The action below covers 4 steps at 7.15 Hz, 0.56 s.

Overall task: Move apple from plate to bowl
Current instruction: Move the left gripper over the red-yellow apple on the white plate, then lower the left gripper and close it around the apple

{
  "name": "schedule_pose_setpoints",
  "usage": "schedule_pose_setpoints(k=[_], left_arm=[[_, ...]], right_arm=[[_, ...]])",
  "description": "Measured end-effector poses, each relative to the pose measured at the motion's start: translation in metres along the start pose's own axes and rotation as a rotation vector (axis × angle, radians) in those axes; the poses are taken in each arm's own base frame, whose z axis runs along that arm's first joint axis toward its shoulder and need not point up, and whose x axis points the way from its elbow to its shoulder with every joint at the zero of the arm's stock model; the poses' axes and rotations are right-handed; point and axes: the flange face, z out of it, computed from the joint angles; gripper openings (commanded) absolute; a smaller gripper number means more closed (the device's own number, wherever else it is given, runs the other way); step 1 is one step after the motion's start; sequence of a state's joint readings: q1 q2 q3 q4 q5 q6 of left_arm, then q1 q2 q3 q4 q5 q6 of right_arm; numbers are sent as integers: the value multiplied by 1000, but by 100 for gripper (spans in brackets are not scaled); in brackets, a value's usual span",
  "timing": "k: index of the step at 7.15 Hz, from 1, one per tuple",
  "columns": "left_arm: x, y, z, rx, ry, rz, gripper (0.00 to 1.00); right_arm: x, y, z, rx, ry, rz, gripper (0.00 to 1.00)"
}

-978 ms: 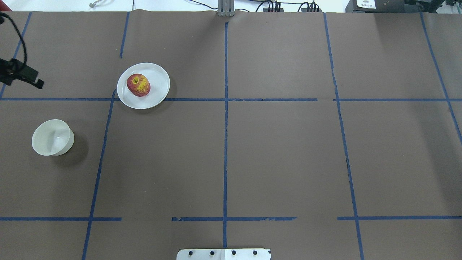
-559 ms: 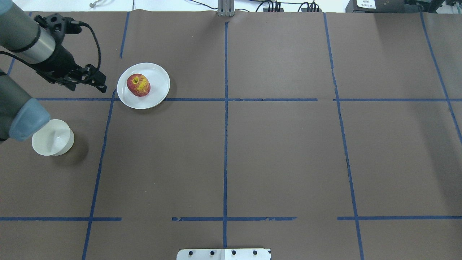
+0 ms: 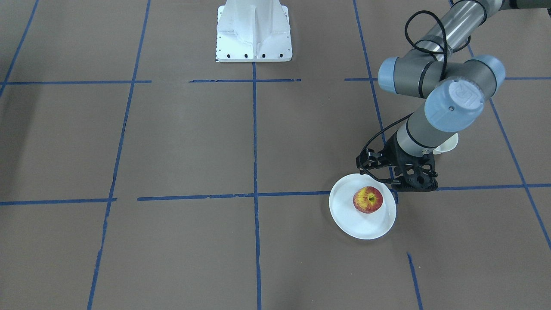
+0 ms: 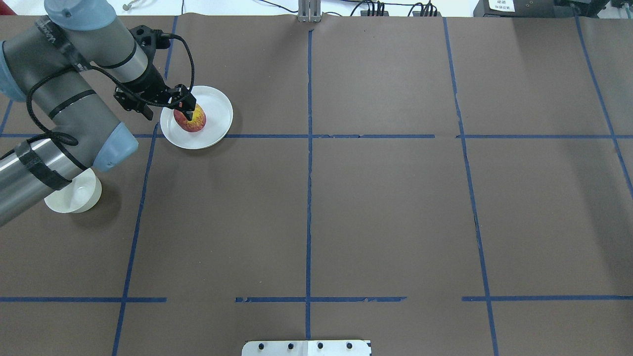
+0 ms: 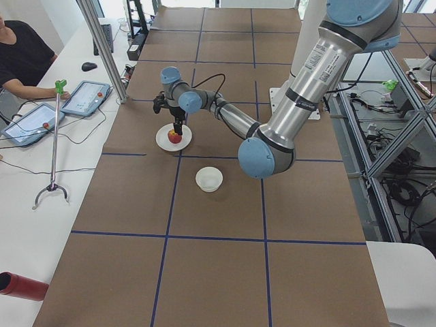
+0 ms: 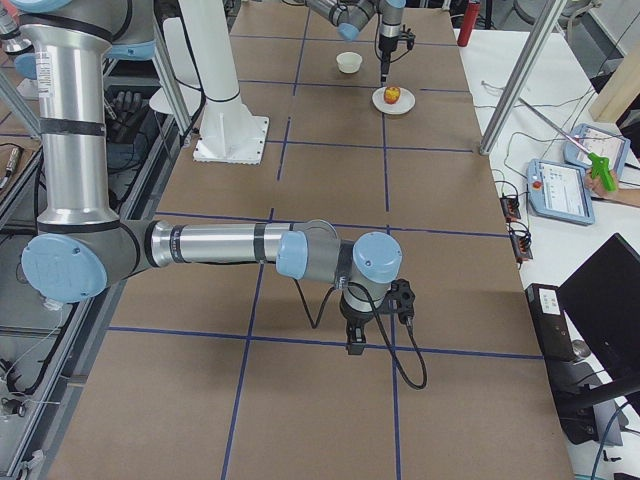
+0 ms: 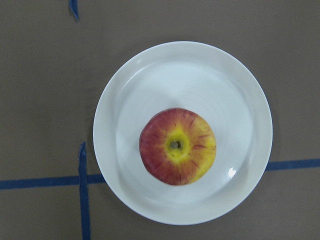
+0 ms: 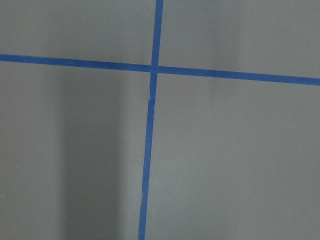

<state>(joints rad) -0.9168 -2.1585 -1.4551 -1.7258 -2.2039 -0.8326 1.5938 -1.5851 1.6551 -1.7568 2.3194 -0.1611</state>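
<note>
Red-and-yellow apple (image 4: 191,118) sits stem-up a bit left of centre on the plate (image 4: 217,106), upper left of the overhead view. The bowl (image 4: 74,199) is apart from it at the left edge, lower down and half hidden under the arm. Step in hand looks like the approach. The left gripper (image 3: 413,185) hangs above the plate with jaws apart, holding and touching nothing. To do it well, centre over the stem dimple, which the wrist view shows nearly centred, then drop straight down so the jaws straddle the widest part without hitting the plate rim, and close gently since round fruit rolls. The right gripper (image 6: 352,345) is over bare bench and blue tape (image 8: 150,125); can't tell its jaws.
</note>
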Motion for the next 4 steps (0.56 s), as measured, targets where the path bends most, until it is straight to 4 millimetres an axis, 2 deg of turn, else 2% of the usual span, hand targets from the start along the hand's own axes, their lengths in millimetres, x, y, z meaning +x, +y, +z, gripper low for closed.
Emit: schedule_pose_setpoints(k=[2,4], left_arm=[[6,-26,21,12,-17,-22,100],[2,-36,32,33,-26,-32,100]], right_arm=[[0,0,0,0,0,0,100],[0,0,0,0,0,0,100]])
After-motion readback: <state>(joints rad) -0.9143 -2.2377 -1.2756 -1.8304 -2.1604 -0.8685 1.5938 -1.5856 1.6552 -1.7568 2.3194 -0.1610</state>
